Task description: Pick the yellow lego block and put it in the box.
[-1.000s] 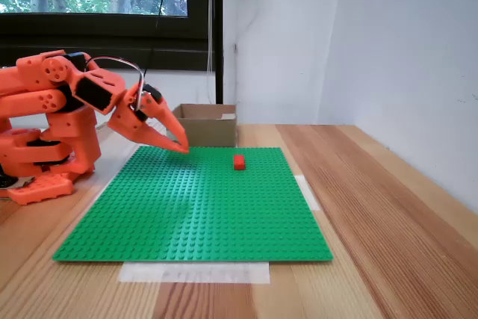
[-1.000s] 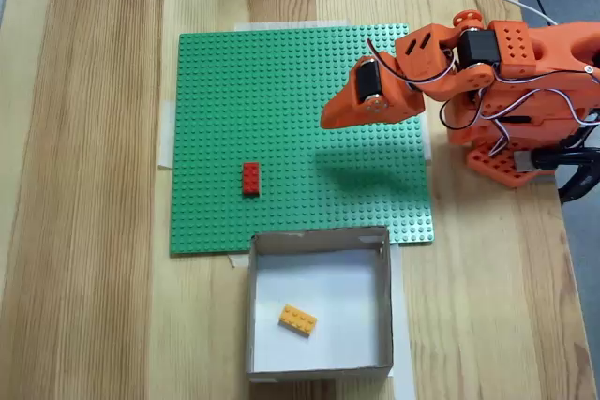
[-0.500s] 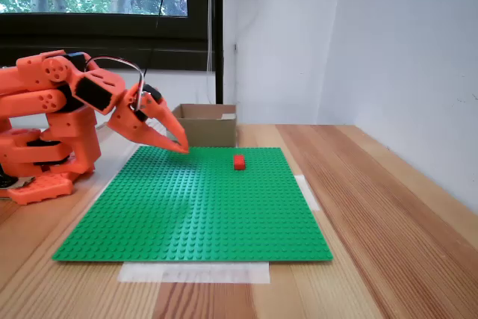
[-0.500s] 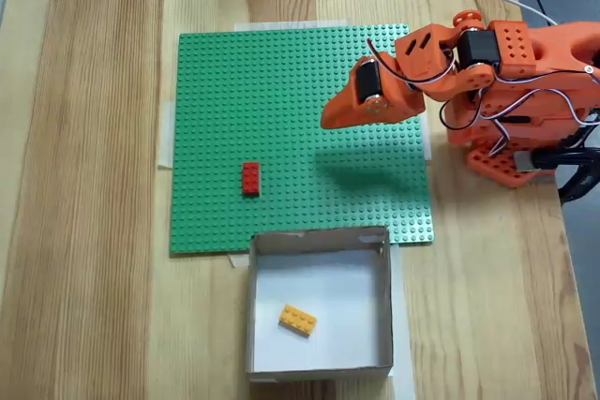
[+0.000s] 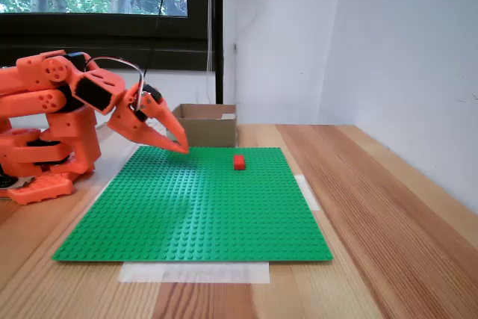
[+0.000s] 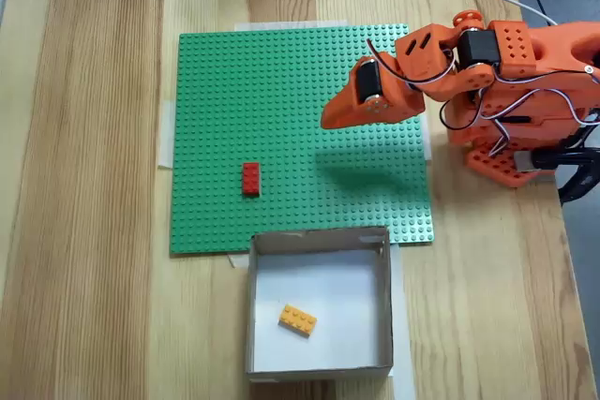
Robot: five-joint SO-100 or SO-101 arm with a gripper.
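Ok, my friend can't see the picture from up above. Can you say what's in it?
A yellow brick lies inside an open cardboard box at the bottom edge of a green studded plate on a wooden table. A small red brick sits on the plate, and an orange robot arm's end effector hangs over the plate's right side.

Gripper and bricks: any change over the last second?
Nothing visibly changed. The gripper hangs shut and empty over the green baseplate, as it did a second ago. The yellow lego block lies in the box in the same spot, and the red brick sits on the baseplate where it was.
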